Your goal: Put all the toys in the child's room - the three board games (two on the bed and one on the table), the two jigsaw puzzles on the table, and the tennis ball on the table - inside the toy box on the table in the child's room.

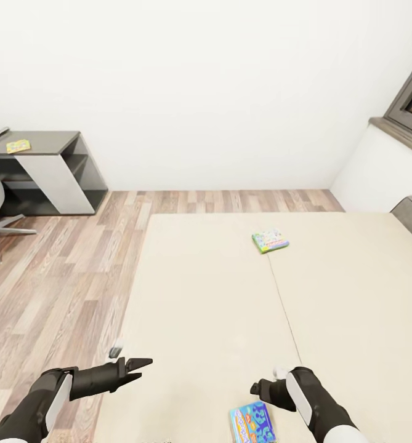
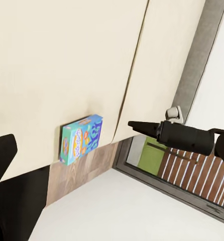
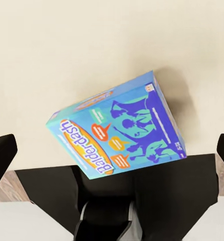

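White walls and a wood-plank floor (image 1: pixel 58 277) surround the bed (image 1: pixel 242 320), whose beige mattress spreads ahead. On it lie two board games: a green-edged box (image 1: pixel 270 240) far up the mattress and a light blue box (image 1: pixel 253 423) near its close edge, just beside the right gripper (image 1: pixel 255 389). That gripper's jaws stand wide around the blue box in the right wrist view. Left gripper (image 1: pixel 145 363) looks spread open, though I cannot tell for sure. A dark grey desk (image 1: pixel 52 172) stands by the wall

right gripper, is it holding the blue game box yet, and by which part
No, nothing is held. The right gripper is open above the blue game box, which lies on the bed. The left gripper is empty too.
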### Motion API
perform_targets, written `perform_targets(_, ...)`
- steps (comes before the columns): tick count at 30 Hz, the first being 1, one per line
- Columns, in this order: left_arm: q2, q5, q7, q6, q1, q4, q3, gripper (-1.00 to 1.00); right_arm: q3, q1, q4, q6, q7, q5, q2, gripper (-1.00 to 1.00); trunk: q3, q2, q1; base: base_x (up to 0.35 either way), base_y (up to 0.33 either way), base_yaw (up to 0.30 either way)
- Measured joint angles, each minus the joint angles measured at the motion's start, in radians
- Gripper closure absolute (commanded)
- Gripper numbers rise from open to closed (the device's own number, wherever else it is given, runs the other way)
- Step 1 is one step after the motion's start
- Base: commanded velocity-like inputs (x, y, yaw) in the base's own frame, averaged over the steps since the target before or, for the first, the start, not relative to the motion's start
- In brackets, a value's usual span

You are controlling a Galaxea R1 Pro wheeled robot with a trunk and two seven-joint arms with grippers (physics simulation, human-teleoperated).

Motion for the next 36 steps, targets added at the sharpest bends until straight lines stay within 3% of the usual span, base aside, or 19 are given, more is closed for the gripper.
perform_targets(20,0.0,0.0,-0.01,0.001,0.0,0.0,0.0,-1.0,0.002,0.001,-0.001,-0.021,0.002,0.002,0.0,-1.0,-0.031,0.0,0.0,0.0,0.0,0.0)
perform_targets(23,0.0,-0.002,-0.037,0.001,0.0,0.0,-0.001,-1.0,0.002,0.003,-0.001,-0.038,0.02,0.001,-0.001,-1.0,-0.035,0.0,0.0,0.0,0.0,0.0)
perform_targets(30,0.001,-0.005,-0.119,0.001,0.0,0.0,-0.005,-1.0,0.003,0.007,-0.003,-0.067,0.143,0.015,-0.001,-1.0,-0.045,0.0,0.0,0.0,0.0,0.0)
perform_targets(36,0.001,-0.006,-0.177,0.001,0.0,-0.001,-0.01,-1.0,0.004,0.009,-0.003,-0.085,0.165,0.02,-0.002,-1.0,-0.054,0.0,0.0,0.0,0.0,0.0)
